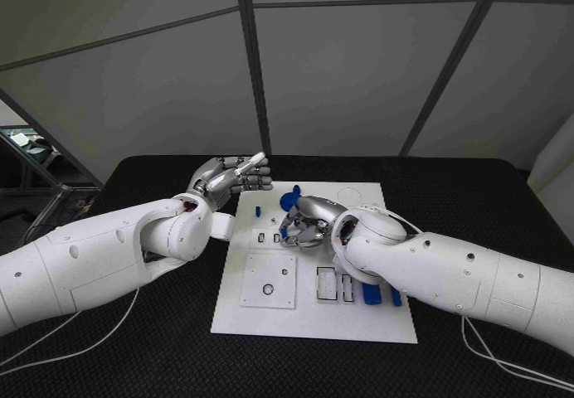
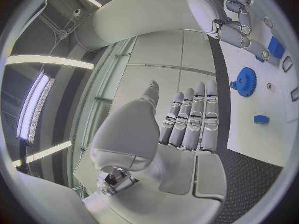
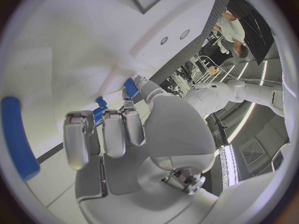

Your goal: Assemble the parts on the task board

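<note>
Looking down at the white task board point(image 1: 313, 319) sitting in the middle of the black table point(image 1: 143, 356). Got the left hand point(image 1: 227, 178) lifted by the board's far left corner, fingers point(image 2: 193, 119) stretched out straight side by side, thumb sticking off on its own, nothing in it, so plainly released. Got the right hand point(image 1: 305, 222) low over the middle of the board, knuckles up and fingers point(image 3: 102, 134) curled down toward the white surface. Spotting a small blue bit point(image 3: 131, 87) right by the fingertips in the right wrist view, but honestly can't tell whether it's pinched or just lying there, so no call on that grip. Parts-wise: blue gear point(image 1: 291, 199) on the far part of the board, just beyond the right hand and near the left one, with a small blue piece point(image 1: 260, 211) close to it on the left side. Two more blue pieces point(image 1: 371, 294) lying on the near right part of the board, right against the right forearm. Also seeing a row of rectangular slots point(image 1: 327, 284) near the middle and a square plate with a round hole point(image 1: 269, 280) just left of those.
</note>
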Motion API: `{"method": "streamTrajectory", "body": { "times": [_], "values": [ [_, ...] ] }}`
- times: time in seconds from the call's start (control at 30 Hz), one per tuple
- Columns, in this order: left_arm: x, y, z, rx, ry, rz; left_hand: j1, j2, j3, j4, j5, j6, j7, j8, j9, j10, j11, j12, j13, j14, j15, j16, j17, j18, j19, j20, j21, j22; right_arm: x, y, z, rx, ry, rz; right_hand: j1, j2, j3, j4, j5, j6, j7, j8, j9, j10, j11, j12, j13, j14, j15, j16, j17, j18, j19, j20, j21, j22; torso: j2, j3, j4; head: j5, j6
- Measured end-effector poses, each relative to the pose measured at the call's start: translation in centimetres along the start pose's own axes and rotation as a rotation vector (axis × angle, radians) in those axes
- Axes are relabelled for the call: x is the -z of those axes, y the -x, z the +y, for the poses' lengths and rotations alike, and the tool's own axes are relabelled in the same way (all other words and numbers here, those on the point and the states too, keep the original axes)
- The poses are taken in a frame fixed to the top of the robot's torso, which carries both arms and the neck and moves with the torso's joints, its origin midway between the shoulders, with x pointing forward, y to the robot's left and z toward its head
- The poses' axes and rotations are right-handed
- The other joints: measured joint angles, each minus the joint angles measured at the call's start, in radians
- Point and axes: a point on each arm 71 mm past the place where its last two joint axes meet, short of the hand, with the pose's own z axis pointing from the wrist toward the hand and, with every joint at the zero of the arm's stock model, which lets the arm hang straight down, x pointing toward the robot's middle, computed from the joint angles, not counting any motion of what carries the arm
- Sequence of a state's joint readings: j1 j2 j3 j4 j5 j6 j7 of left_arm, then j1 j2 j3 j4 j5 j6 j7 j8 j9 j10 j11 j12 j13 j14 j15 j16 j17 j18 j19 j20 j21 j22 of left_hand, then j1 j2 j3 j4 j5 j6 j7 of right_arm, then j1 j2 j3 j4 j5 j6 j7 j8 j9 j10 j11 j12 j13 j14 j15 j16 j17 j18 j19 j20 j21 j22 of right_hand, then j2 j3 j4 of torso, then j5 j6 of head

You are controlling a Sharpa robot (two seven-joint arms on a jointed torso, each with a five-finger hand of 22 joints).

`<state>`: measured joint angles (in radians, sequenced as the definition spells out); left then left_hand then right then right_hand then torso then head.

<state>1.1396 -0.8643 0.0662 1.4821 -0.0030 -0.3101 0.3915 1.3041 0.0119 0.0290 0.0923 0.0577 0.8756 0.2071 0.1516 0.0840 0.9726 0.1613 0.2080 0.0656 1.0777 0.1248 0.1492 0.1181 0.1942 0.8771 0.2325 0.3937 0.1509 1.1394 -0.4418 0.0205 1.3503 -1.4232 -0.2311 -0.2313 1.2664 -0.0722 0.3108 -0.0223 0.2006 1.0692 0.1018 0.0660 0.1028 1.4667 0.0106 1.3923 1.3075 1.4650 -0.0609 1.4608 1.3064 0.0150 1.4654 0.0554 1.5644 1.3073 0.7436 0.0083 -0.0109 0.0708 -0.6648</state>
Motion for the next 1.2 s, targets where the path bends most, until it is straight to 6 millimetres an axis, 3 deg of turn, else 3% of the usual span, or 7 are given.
{"method": "streamTrajectory", "body": {
  "times": [0.5,0.97,1.1,1.2],
  "values": [
    [-0.01,0.03,0.01,0.0,0.0,0.0,0.0,0.0,0.0,0.0,0.0,0.0,0.0,0.0,0.0,0.0,0.0,0.0,0.0,0.0,0.0,0.0,0.0,0.0,0.0,0.0,0.0,0.0,0.01,0.0,-0.06,0.012,-0.005,-0.002,-0.022,-0.022,-0.005,-0.006,-0.005,-0.028,0.009,0.001,-0.001,0.0,0.007,-0.005,0.0,0.001,0.006,0.0,0.0,0.0,0.0,0.0,0.0,0.0,0.0,-0.0001,0.0002,0.0,-0.001],
    [-0.04,0.04,0.03,0.0,0.001,0.0,0.0,0.0,-0.003,-0.003,0.0,0.0,0.0,-0.007,-0.001,0.0,0.0,-0.004,0.0,0.0,0.0,0.0,0.001,0.0,0.0,0.0,0.0,-0.001,0.0,-0.09,-0.15,0.012,-0.008,-0.009,-0.059,-0.048,-0.035,0.018,-0.024,-0.106,0.017,-0.003,-0.008,-0.013,0.02,-0.038,0.0,0.0,0.015,-0.004,-0.004,0.0,0.0,0.007,0.0,0.0,0.0,-0.0002,0.0002,-0.003,0.0],
    [-0.05,0.03,0.04,0.0,0.002,0.001,0.0,0.0,-0.003,-0.003,0.0,0.0,0.0,-0.007,-0.001,0.0,0.0,-0.004,0.0,0.0,0.0,0.0,0.001,0.0,0.0,0.0,0.0,-0.001,0.02,-0.1,-0.19,0.01,-0.009,-0.016,-0.071,-0.06,-0.06,0.038,-0.069,-0.139,0.023,-0.003,-0.014,-0.018,0.025,-0.053,0.0,0.002,0.016,-0.004,-0.007,0.0,0.0,0.014,0.0,0.0,0.0,-0.0003,0.0002,-0.003,0.0],
    [-0.06,0.03,0.05,0.001,0.002,0.001,0.0,0.0,-0.003,-0.003,0.0,0.0,0.0,-0.007,-0.001,0.0,0.0,-0.004,0.0,0.0,0.0,0.0,0.001,0.0,0.0,0.0,0.0,-0.001,0.03,-0.05,-0.24,0.007,-0.008,-0.025,-0.076,-0.066,-0.07,0.048,-0.077,-0.148,0.023,-0.003,-0.011,-0.018,0.025,-0.054,0.0,0.004,0.018,-0.004,-0.007,0.0,0.0,0.014,0.0,0.0,0.0,-0.0002,0.0002,-0.003,0.001]
  ]
}}
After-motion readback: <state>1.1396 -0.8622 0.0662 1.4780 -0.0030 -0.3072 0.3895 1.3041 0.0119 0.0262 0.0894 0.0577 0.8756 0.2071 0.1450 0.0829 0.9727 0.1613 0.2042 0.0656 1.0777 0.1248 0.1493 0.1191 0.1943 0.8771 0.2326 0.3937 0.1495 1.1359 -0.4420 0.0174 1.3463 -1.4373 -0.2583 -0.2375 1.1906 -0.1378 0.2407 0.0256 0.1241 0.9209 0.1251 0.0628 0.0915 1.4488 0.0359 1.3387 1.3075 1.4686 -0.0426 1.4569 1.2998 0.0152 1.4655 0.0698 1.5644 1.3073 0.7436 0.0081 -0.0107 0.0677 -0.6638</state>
